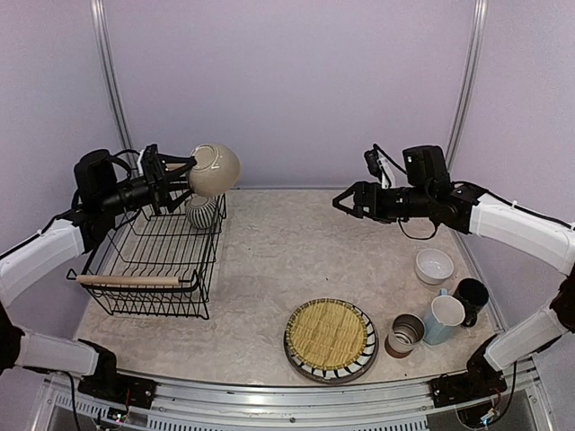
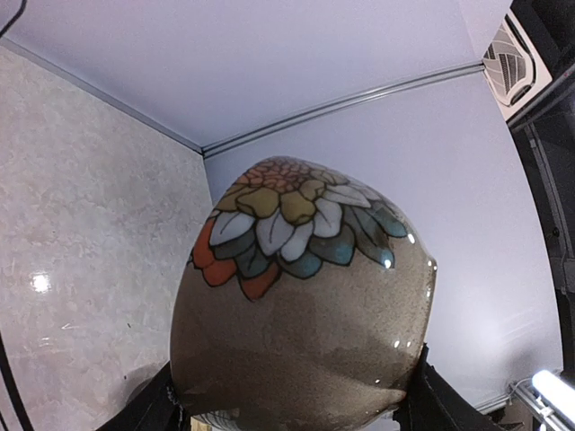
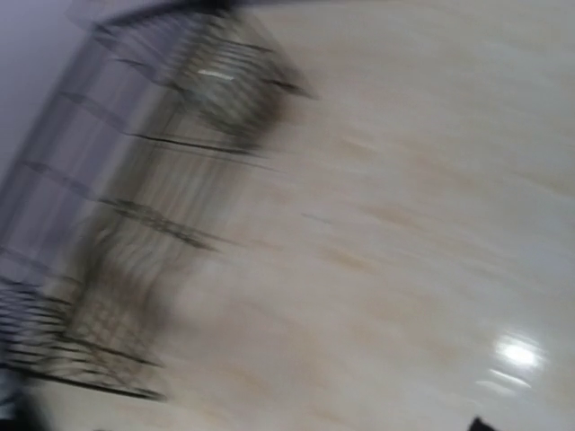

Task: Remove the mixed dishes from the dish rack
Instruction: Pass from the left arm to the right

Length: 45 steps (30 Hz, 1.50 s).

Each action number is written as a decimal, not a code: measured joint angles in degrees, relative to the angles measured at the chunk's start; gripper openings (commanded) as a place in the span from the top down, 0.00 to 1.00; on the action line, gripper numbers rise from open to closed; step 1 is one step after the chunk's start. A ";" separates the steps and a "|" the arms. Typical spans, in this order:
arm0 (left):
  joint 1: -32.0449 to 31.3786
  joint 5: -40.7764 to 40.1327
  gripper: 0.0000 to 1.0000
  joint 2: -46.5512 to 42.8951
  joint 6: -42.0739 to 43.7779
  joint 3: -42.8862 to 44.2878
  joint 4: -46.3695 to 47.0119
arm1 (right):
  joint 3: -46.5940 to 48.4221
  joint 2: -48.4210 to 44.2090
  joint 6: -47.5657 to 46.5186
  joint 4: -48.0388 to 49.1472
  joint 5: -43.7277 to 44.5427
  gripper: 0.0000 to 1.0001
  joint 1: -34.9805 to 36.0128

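**Beige bowl gripped by the left pincer, up in the air over the far end of the dish rack.**
The bowl sits straight ahead of the pincer, clamped between its fingers. The bowl's flowered outside fills the wrist view and hides most of both fingers. Just below the pincer, a striped pot stands in the rack's far corner. The right pincer hangs above the table, well apart from the rack. Its jaws stand wide open, but its wrist view is blurred and the rack there is only a smear.
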 measured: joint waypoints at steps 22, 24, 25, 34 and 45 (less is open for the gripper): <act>-14.58 2.56 0.70 26.29 -20.09 9.64 38.47 | 7.48 17.27 33.44 57.59 -22.77 0.19 4.59; -16.02 3.02 0.71 27.76 -20.81 10.56 39.98 | 8.92 18.49 35.87 60.74 -23.47 0.25 4.74; -16.55 3.32 0.71 28.41 -21.31 11.06 40.96 | 9.35 19.02 37.27 62.47 -23.87 0.29 4.87; -18.34 4.76 0.72 34.62 -26.82 14.25 50.77 | 10.05 23.52 48.30 76.50 -25.73 0.78 5.88; -18.71 4.52 0.43 35.74 -30.10 15.98 55.25 | 10.54 24.94 53.94 87.25 -26.03 1.00 6.49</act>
